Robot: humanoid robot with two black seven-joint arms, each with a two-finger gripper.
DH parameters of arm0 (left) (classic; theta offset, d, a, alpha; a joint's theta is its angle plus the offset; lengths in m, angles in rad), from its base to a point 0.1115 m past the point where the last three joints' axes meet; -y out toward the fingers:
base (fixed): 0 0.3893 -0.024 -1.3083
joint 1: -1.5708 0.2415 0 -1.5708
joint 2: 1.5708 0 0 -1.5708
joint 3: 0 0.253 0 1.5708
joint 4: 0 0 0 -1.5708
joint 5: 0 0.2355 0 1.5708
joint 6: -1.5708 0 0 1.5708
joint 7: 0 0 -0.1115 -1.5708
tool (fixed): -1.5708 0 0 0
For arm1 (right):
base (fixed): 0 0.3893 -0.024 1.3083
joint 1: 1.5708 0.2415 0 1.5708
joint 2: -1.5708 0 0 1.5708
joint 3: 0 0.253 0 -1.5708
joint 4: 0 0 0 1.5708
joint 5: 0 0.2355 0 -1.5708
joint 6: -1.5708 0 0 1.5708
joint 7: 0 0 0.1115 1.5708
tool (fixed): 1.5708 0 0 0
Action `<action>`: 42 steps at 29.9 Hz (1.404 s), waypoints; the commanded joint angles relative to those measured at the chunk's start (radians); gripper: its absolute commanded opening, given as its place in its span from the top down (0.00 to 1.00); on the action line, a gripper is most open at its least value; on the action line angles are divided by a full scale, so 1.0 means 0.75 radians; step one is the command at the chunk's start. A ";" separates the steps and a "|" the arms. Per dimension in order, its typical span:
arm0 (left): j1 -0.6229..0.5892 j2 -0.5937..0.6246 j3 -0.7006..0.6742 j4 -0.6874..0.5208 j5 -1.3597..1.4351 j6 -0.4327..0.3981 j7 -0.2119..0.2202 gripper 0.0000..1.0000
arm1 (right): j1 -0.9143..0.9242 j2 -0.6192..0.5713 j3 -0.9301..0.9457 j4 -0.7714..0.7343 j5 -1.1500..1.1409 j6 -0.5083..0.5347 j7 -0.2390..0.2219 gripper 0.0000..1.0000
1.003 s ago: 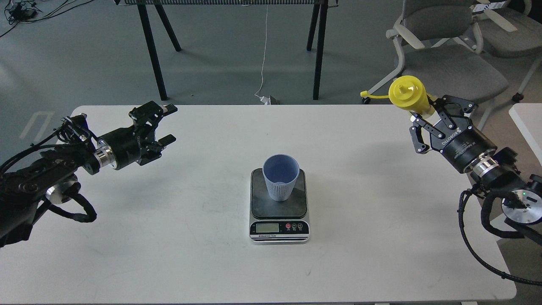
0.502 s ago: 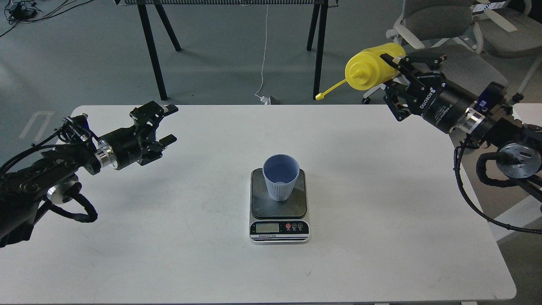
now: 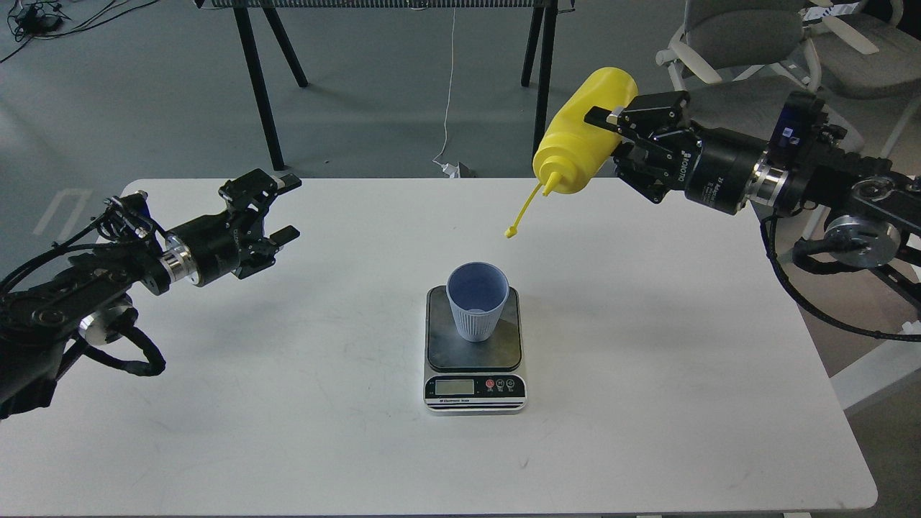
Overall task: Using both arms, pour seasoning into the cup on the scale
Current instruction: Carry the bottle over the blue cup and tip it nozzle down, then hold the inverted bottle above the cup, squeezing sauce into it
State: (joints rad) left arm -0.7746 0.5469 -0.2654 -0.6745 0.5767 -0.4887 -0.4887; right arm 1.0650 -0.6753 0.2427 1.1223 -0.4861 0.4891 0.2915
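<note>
The right end effector [image 3: 608, 140] is clamped on the yellow squeeze bottle [image 3: 581, 137], fingers closed around its body, and holds it in the air above the far middle part of the white worktop [image 3: 647, 403]. The bottle is tilted nozzle-down toward the left, base uppermost; its small tethered cap [image 3: 509, 232] dangles below the nozzle, clear of everything. The light-blue cup [image 3: 476, 301] stands upright on the dark platform of the scale [image 3: 474, 349], near the middle of the worktop, with the display strip facing the near edge. The nozzle is beyond and to the right of the cup, not over its mouth. The left end effector [image 3: 284, 208] hovers over the far left of the worktop, fingers spread apart, gripping nothing, well apart from the scale.
</note>
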 commanded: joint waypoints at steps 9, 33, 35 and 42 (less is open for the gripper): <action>0.000 0.001 0.002 -0.001 0.000 0.000 0.000 0.00 | 0.186 0.109 -0.191 -0.083 -0.129 -0.001 0.000 0.87; 0.002 0.001 0.004 -0.001 0.000 0.000 0.000 0.00 | 0.196 0.532 -0.195 -0.496 -0.305 -0.001 0.000 0.86; 0.002 0.001 0.004 -0.001 0.000 0.000 0.000 0.00 | 0.194 0.546 -0.195 -0.500 -0.334 -0.004 0.000 0.86; 0.002 0.001 0.004 -0.001 0.000 0.000 0.000 0.00 | 0.226 0.581 -0.274 -0.517 -0.403 -0.061 -0.002 0.86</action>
State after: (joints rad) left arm -0.7732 0.5477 -0.2623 -0.6748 0.5767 -0.4887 -0.4887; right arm 1.2138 -0.2436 0.0669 0.7362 -0.7824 0.4633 0.2902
